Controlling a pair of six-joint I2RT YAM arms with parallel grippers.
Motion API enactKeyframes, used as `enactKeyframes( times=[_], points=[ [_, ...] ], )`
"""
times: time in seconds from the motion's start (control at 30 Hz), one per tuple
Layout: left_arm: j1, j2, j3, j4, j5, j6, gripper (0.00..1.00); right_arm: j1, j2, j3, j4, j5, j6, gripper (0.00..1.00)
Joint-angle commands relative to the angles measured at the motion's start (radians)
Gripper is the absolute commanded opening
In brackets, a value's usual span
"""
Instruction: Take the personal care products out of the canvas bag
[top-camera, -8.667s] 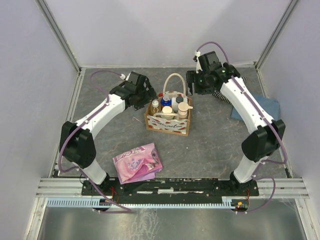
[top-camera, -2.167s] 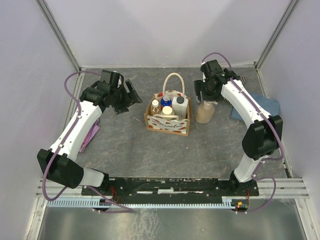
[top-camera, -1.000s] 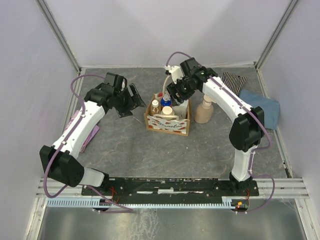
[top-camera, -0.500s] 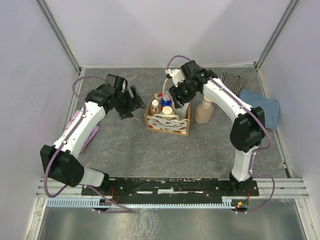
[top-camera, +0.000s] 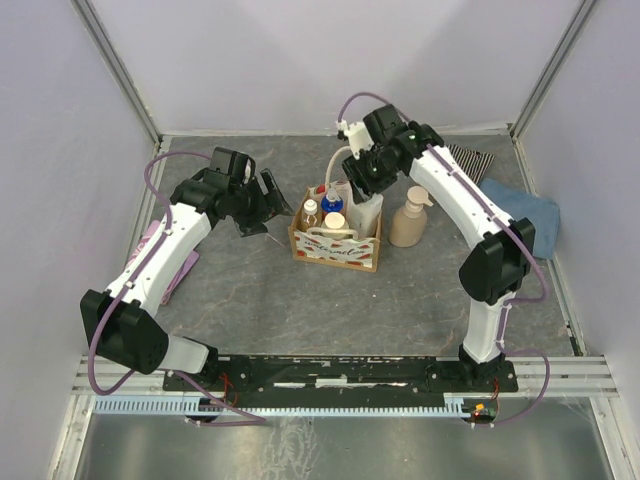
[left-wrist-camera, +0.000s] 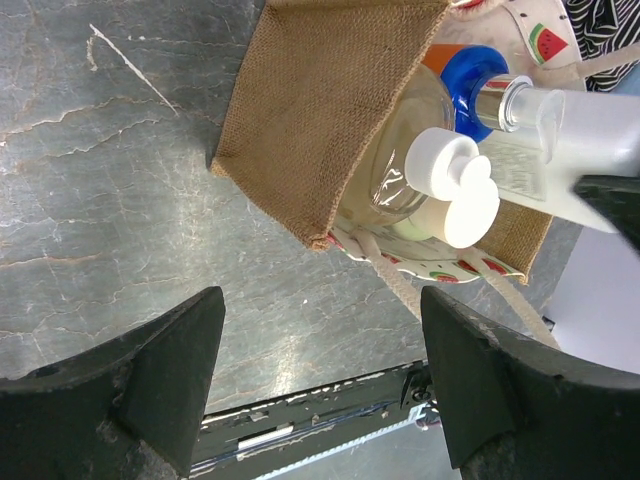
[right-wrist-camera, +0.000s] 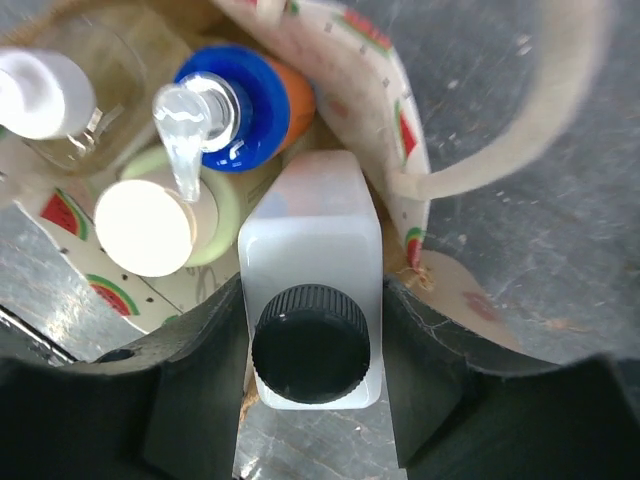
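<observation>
Right hand (top-camera: 362, 178), top view: closed on the upper end of a whitish bottle (top-camera: 366, 208), which stands upright at the far right corner of the canvas bag (top-camera: 335, 245). Whether its base is clear of the rim cannot be told. The left hand (top-camera: 268, 200) is open, just left of the bag and not touching it. A beige pump bottle (top-camera: 410, 218) stands upright on the counter (top-camera: 300, 290), right of the bag. A pink cloth (top-camera: 180, 272) lies partly under the left arm, and a blue cloth (top-camera: 525, 215) lies far right.

Left wrist view: the fingers (left-wrist-camera: 170, 370) are spread with nothing between them. The bag's tan side (left-wrist-camera: 320, 110) lies ahead. The bottles' long axes run left to right, caps rightward, and the whitish bottle (left-wrist-camera: 590, 130) juts out farthest.

Right wrist view: the camera looks straight down the bottle's long axis, its black cap (right-wrist-camera: 310, 345) facing the lens. The fingers (right-wrist-camera: 205, 350) press both flanks. A blue-and-orange bottle with clear pump (right-wrist-camera: 240, 105) and a cream-lidded bottle (right-wrist-camera: 145, 228) crowd its left. The bag's handle (right-wrist-camera: 500, 160) curves past on the right.
</observation>
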Motion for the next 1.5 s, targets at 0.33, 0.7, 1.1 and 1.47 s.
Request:
enactKeyframes(
  times=[0.33, 0.7, 1.1, 1.47],
  points=[
    [-0.005, -0.022, -0.001, 0.038, 0.032, -0.03, 0.85, -0.037, -0.067, 0.49, -0.017, 0.197, 0.133, 0.44],
    [-0.005, -0.023, -0.014, 0.099, 0.02, -0.033, 0.85, -0.156, -0.078, 0.416, 0.018, 0.262, 0.199, 0.45],
    [-0.02, 0.193, 0.21, 0.198, 0.016, 0.215, 0.85, -0.181, 0.038, 0.241, 0.079, 0.225, 0.177, 0.45],
    [-0.173, 0.359, 0.395, 0.017, -0.158, 0.399, 0.85, -0.184, 0.072, 0.17, 0.097, 0.225, 0.19, 0.55]
  ],
)
